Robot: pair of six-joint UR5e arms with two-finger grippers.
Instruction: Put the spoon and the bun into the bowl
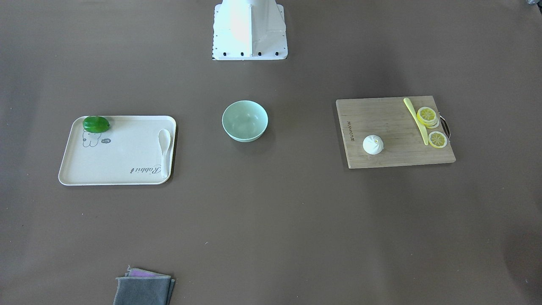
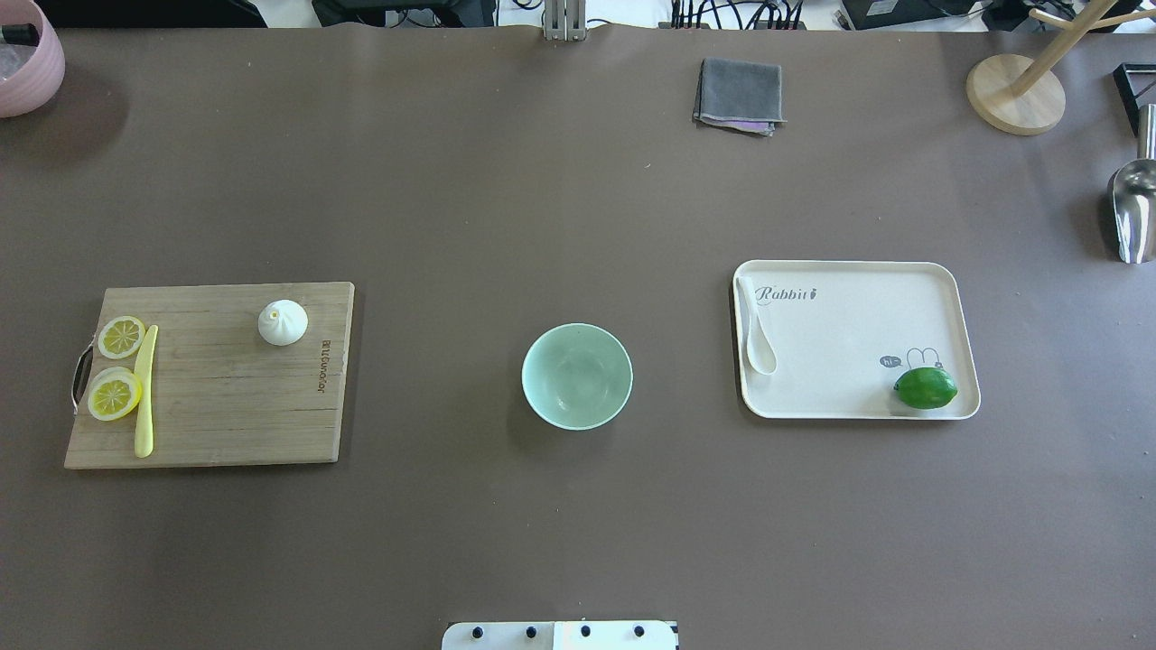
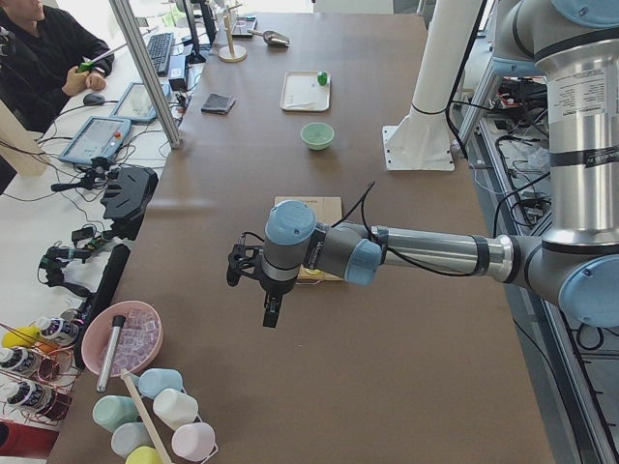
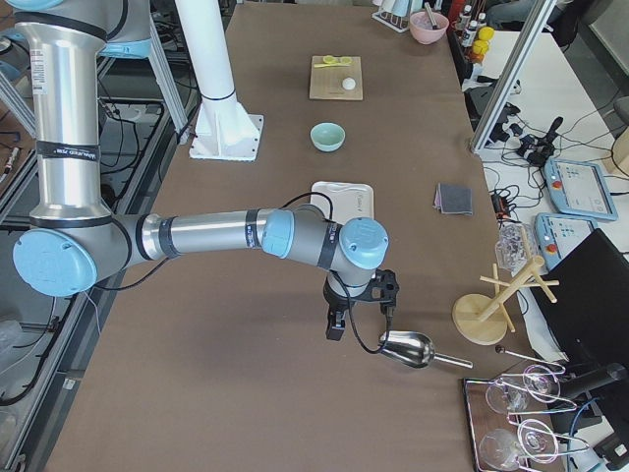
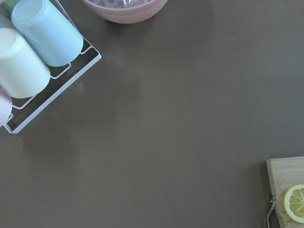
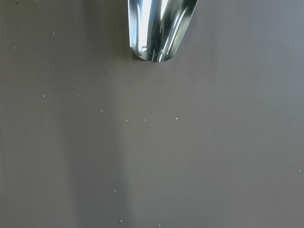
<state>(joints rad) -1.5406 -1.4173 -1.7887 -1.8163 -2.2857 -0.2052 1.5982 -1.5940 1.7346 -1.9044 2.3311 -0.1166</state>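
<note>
The mint-green bowl [image 2: 577,376] stands empty at the table's middle. The white spoon [image 2: 755,325] lies along the edge of the cream tray [image 2: 858,397] that is nearest the bowl. The white bun [image 2: 283,322] sits on the wooden cutting board [image 2: 217,406]. My left gripper [image 3: 272,315] shows only in the exterior left view, above bare table well short of the board; I cannot tell if it is open or shut. My right gripper [image 4: 335,327] shows only in the exterior right view, beyond the tray near a metal scoop; I cannot tell its state.
Lemon slices [image 2: 115,394] and a yellow knife [image 2: 145,393] lie on the board. A green lime [image 2: 925,387] sits on the tray. A grey cloth [image 2: 739,94], a metal scoop [image 2: 1132,208], a wooden stand [image 2: 1015,93] and a pink bowl [image 2: 27,59] ring the table's edges. A cup rack [image 5: 33,57] is near the left wrist.
</note>
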